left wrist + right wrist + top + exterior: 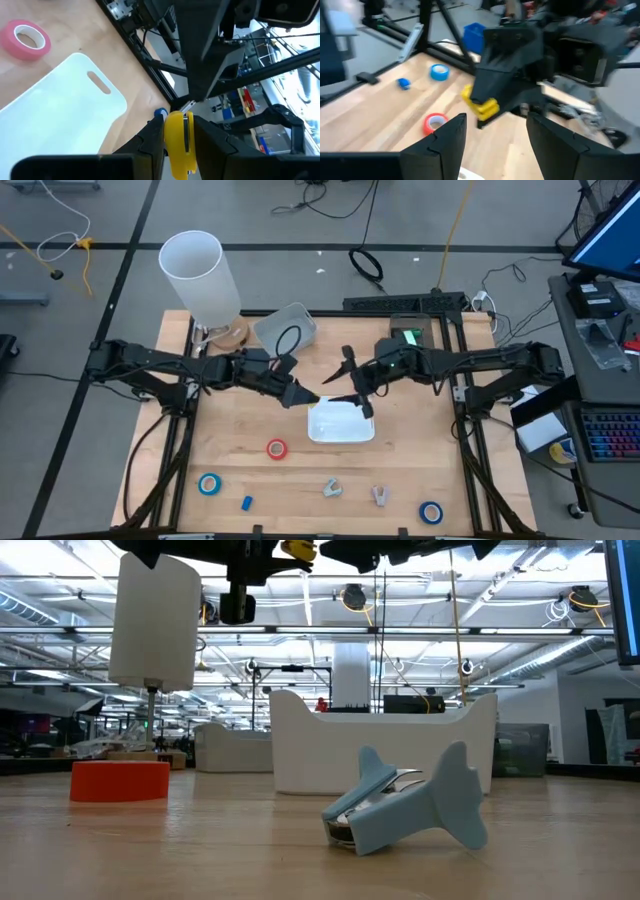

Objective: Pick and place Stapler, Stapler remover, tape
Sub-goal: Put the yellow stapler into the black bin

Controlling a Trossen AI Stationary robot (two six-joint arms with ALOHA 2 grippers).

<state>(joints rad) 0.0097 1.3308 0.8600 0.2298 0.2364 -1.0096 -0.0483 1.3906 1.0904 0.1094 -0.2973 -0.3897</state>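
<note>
The left gripper [177, 142] is gripping the yellow stapler [180, 145] above the white tray [340, 423]. The right gripper [495, 132] is standing released just beside it. The red tape [277, 448] is lying near the tray.

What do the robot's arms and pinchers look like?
Both arms are dark, almost black, built from chunky jointed links. The left arm and right arm match. Each ends in a gripper with two flat, angular black fingers, as on the right gripper and the left gripper. A small green light glows on the right arm.
</note>
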